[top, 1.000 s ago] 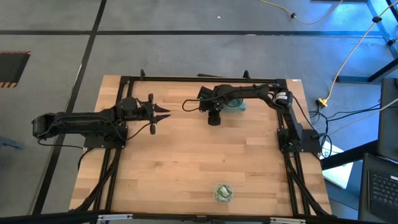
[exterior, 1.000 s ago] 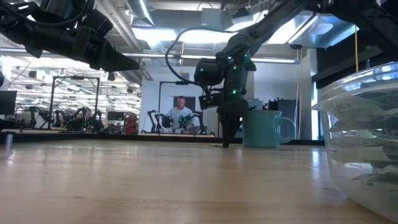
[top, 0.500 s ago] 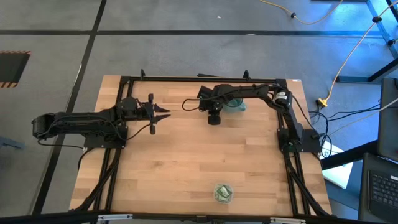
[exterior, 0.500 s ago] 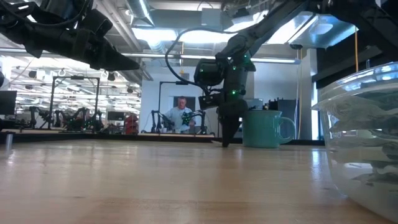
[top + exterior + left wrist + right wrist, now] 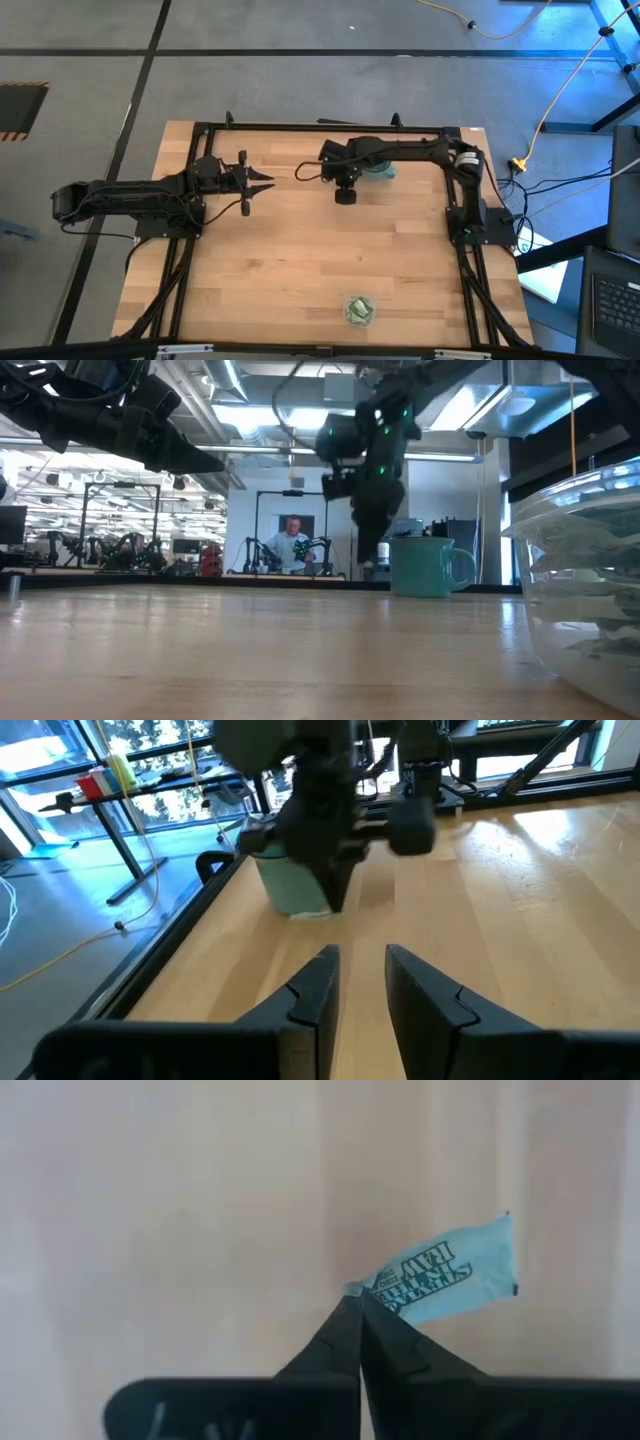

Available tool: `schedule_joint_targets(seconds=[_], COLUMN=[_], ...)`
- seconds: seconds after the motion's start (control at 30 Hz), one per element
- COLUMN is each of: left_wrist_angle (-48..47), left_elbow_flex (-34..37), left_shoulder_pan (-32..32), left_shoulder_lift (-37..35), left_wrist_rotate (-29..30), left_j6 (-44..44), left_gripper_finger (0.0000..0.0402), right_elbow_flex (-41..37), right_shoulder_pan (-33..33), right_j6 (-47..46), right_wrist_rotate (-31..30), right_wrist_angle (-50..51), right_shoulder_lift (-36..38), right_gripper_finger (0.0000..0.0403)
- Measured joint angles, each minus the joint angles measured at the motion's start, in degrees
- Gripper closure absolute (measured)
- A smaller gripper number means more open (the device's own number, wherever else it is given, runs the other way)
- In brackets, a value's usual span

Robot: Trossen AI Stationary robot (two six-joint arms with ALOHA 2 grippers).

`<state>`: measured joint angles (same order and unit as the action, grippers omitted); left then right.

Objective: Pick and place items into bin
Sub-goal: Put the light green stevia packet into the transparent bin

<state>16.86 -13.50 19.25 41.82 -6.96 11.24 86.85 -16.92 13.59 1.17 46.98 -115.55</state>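
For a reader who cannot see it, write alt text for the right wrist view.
The right gripper is shut on one corner of a pale blue packet with dark print, held above a blurred wooden table. Its two dark fingers meet in a point at the packet's edge.

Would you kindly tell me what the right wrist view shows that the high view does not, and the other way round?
Only the right wrist view shows a pale packet pinched by one corner in the right hand, which is shut on it. Only the high view shows the clear bin at the table's near edge, the left hand and the teal mug. Both show the right hand over the wooden table.
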Motion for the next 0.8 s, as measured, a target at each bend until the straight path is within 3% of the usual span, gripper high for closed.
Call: schedule_joint_targets(seconds=[0.4,0.8], left_wrist_angle=[0.5,1.0], left_elbow_flex=[0.0,0.0], left_shoulder_pan=[0.0,0.0], left_shoulder_lift=[0.0,0.0], left_wrist_rotate=[-0.1,0.0], left_j6=[-1.7,-1.5], left_gripper_finger=[0.0326,0.0329], right_elbow_flex=[0.0,0.0], right_shoulder_pan=[19.1,41.7], right_j6=[-19.6,-51.4], right_wrist_rotate=[0.0,0.0], right_wrist_angle=[9.8,9.8], right_shoulder_lift=[11.2,11.8], right_gripper_finger=[0.0402,0.0403])
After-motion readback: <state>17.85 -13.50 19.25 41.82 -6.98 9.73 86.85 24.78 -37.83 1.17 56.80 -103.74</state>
